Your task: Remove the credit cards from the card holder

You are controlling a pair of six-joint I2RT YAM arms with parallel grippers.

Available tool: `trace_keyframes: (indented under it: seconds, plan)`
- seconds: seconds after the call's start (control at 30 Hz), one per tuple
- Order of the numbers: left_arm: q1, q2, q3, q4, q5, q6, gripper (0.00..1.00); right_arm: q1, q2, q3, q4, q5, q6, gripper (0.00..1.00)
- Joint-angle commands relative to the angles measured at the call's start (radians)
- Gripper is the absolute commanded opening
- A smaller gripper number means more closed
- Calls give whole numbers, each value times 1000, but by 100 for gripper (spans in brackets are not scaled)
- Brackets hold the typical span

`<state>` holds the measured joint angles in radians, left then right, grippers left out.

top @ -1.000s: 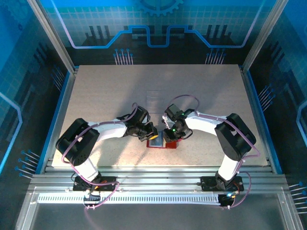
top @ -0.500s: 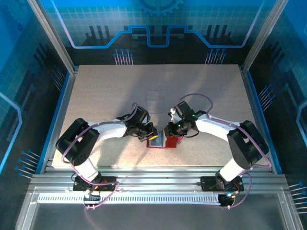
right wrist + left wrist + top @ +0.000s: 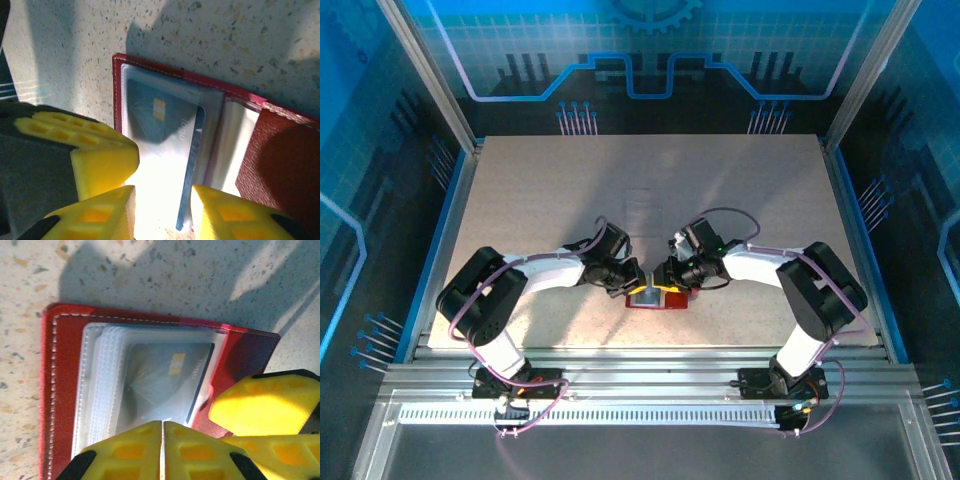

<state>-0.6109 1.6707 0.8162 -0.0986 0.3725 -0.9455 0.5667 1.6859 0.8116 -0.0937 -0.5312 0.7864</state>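
The only writing that can be made out is one short pale word on the dark card [image 3: 165, 382] under the clear pocket of the red wallet [image 3: 60, 390]. It runs sideways along the card's long edge, near the gold chip, and seems to read "logo", though it is small and blurred. The right wrist view shows the same word. A blue gear sign [image 3: 655, 10] stands at the top middle of the back wall.

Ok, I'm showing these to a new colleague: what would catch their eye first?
The open dark red card holder lying at the near middle of the table, a dark blue card with a gold chip in its clear sleeve. Yellow-fingered grippers crowd it: the left gripper shut, the right gripper open.
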Motion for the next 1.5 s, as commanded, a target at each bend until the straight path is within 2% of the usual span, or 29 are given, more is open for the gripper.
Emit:
trace_keyframes:
  seconds: [0.0,0.4,0.87,1.47]
  plan:
    - [-4,0,1,-40,-15,24,11,-13,23,-24,91,-66,62,32]
    - [-4,7,1,-48,-15,21,10,-16,61,-26,92,-57,47,28]
    - [-4,9,4,-60,-23,20,10,-21,32,-13,-17,12,-20,39]
    - [-5,-37,42,-102,-35,58,11,-51,-54,-9,-65,8,-41,39]
